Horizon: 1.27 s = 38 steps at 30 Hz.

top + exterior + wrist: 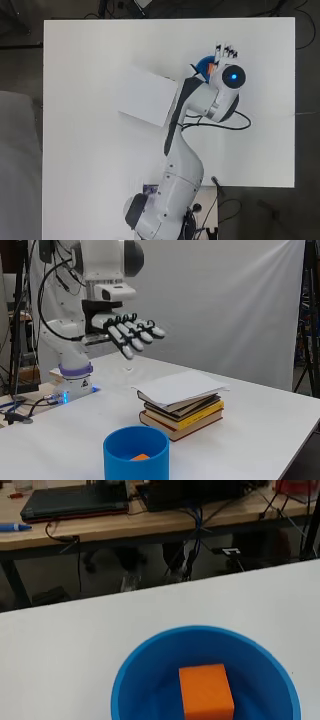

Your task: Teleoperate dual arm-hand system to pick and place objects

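Side view gives you the clearest read: your hand (132,335) hangs in the air well above the white table (260,430), fingers (150,330) stretched out straight and slightly spread, holding nothing. Below and in front of it stands one blue cylindrical container (136,454), and inside it you can see one orange block (140,457) lying on the bottom. Just beside the container sits one stack of books (181,412); you can count roughly four or five volumes, though the edges blur together, with a white sheet or cover lying on top.

From overhead, your hand (226,51) shows only as fingertips past the wrist, and the arm hides most of the container (204,65), so only a blue arc shows. The stack of books (147,95) reads as one white rectangle, apart from the container.

The wrist camera looks down into the container (150,680), with the orange block (206,691) resting inside, near the middle of the floor.
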Motion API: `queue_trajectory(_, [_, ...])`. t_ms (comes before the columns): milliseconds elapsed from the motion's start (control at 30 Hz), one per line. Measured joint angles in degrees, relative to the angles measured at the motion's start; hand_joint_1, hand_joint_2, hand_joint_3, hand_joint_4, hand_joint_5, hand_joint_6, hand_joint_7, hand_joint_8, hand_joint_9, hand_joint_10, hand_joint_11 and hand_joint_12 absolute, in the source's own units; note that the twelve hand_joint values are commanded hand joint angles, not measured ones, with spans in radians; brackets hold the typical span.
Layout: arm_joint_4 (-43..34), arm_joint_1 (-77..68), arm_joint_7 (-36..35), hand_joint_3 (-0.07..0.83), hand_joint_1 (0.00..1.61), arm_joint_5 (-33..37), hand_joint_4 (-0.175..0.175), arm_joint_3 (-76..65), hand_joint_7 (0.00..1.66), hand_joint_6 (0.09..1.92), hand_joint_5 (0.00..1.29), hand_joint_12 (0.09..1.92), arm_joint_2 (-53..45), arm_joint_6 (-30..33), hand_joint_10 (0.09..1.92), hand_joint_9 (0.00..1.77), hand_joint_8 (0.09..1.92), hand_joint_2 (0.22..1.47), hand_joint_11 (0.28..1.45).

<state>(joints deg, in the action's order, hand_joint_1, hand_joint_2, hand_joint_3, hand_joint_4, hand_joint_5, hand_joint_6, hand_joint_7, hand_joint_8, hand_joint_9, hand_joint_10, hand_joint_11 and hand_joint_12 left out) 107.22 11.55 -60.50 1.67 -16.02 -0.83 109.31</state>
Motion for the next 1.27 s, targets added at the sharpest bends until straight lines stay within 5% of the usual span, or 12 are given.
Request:
queue_trajectory(267, [-0.7, -0.9, 5.1, 0.011, 0.00, -8.6, 0.118, 9.5, 0.17, 0.09, 0.08, 0.09, 13.9, -8.2, 0.09, 0.36, 0.09, 0.91, 0.47])
queue_trajectory(467, [-3.2, -1.8, 3.4, 0.015, 0.00, -6.1, 0.104, 13.7, 0.20, 0.09, 0.11, 0.09, 18.2, -17.6, 0.09, 0.38, 0.09, 0.94, 0.45])
queue_trajectory(700, [-5.6, -3.3, 1.5, 0.014, 0.00, -2.6, 0.050, 20.2, 0.20, 0.09, 0.10, 0.09, 17.4, -23.8, 0.09, 0.36, 0.09, 0.99, 0.42])
queue_trajectory(1267, [-1.9, -3.9, 8.0, 0.007, 0.00, -2.0, 0.095, 21.7, 0.17, 0.09, 0.12, 0.09, 16.9, -21.9, 0.09, 0.33, 0.09, 1.02, 0.41])
